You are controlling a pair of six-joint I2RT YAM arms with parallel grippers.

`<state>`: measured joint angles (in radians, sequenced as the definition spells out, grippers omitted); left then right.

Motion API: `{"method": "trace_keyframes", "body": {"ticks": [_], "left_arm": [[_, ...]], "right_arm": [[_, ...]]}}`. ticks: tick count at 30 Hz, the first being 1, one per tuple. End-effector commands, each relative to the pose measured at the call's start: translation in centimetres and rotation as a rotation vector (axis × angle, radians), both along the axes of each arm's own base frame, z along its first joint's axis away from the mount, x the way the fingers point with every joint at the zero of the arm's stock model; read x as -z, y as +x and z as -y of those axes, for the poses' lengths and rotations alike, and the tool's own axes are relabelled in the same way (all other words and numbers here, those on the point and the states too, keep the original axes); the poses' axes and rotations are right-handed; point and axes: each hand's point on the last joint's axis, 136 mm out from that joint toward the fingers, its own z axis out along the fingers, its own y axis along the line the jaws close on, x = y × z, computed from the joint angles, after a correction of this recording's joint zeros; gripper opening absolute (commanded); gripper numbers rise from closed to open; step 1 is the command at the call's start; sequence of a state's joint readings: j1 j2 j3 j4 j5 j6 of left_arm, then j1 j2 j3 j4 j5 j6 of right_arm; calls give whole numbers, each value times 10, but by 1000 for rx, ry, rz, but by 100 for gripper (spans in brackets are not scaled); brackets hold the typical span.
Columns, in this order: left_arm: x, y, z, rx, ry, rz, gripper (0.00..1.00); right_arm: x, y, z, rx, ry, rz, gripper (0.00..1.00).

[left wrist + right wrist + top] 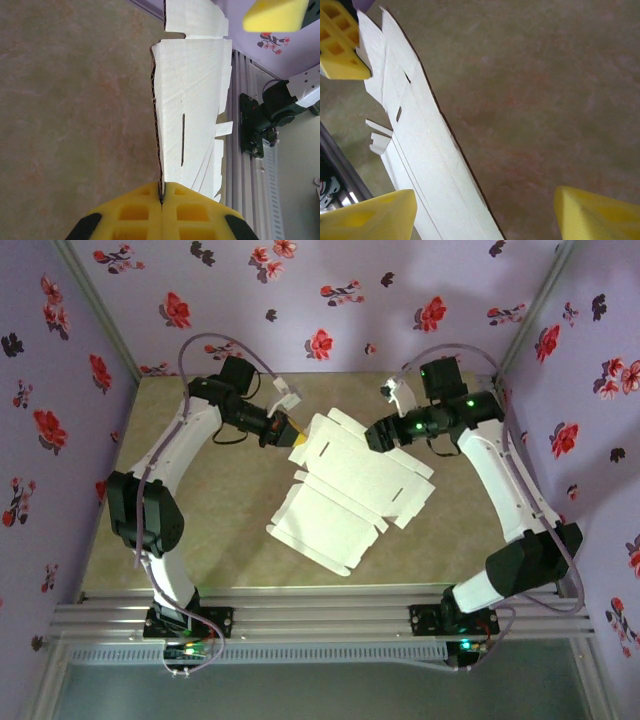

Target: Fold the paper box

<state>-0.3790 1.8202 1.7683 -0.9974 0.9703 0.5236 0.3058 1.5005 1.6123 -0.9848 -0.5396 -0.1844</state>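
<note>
While I watch from the overhead camera, the paper box (pixel 350 490) is held opened out above the middle of the table (pixel 200 510). Its pale white face is up, and its flat panels and small notched tabs spread toward the near edge. Both arms reach inward to the box's far end, one from each side.

On the left, the left gripper (pixel 296 435) meets the far left edge of the card. From the left wrist camera, I see the left gripper (pixel 161 199) with its yellow fingers (pixel 135 212) pressed together on the brown corrugated edge of the paper box (pixel 192 100). The sheet runs straight away from the pinch, with a thin slot cut in its white face.

On the right, the right gripper (pixel 377 435) sits at the far right edge of the card. From the right wrist camera, the right gripper (pixel 485 200) has its yellow fingers (pixel 375 215) standing well apart. The paper box (pixel 435 165) passes between them, close beside the left-hand finger. I cannot tell whether it touches that finger. The other finger is clear of the card, with bare table (pixel 545 100) beneath.

Purple walls (pixel 330 300) with red flowers enclose the table.
</note>
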Motion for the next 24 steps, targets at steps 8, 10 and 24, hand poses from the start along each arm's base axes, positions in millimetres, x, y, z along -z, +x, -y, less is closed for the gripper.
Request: {"method": "trace_keyframes", "body": {"ticks": [8, 10, 24], "left_arm": [[-5, -6, 2, 30, -20, -3, 0], [-4, -5, 3, 29, -19, -6, 0], [4, 5, 11, 8, -22, -31, 0]], "right_arm": [[5, -12, -8, -23, 68, -31, 58], [7, -10, -6, -9, 59, -23, 53], [9, -9, 13, 110, -47, 105, 22]]}}
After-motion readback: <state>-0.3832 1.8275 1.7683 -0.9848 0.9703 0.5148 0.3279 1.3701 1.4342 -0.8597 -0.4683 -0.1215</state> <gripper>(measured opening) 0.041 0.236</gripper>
